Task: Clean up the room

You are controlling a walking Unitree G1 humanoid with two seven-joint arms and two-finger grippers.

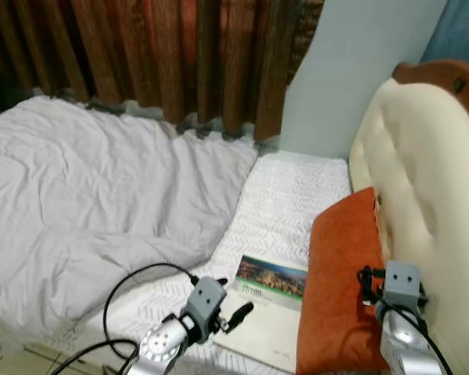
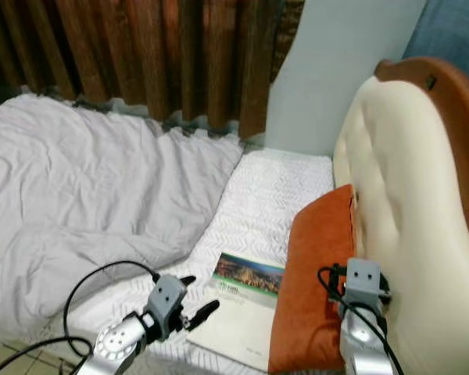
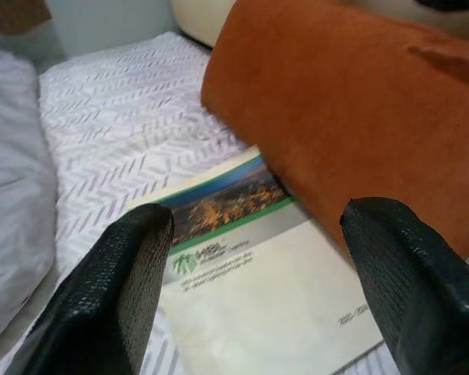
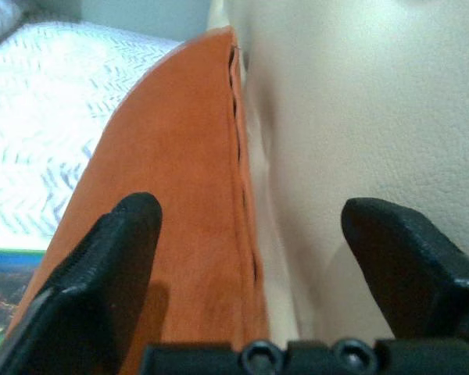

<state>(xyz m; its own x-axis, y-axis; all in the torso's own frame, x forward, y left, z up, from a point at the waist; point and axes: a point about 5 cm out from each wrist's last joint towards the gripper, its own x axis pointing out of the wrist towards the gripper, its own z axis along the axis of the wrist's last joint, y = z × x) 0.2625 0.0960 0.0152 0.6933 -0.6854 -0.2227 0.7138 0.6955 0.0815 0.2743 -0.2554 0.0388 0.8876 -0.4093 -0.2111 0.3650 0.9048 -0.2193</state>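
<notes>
An orange pillow stands on edge on the bed, leaning against the cream tufted headboard; take this pillow as the landmark. Flat on the white chevron-patterned mattress cover, just beside the pillow on the side away from the headboard, lies a booklet with a landscape photo and a green stripe across its top, one edge touching or slipping slightly under the pillow's lower edge. Farther from the pillow, past the booklet, a rumpled grey duvet covers the rest of the bed, and dark reddish-brown curtains hang behind it. The left claw hovers over the booklet's near end, on the side away from the pillow, its two black fingers spread wide apart and holding nothing. The right claw is poised at the near end of the pillow, its fingers also spread wide with nothing gripped, one finger on the pillow's side and the other toward the headboard, straddling the seam where pillow and headboard meet.
</notes>
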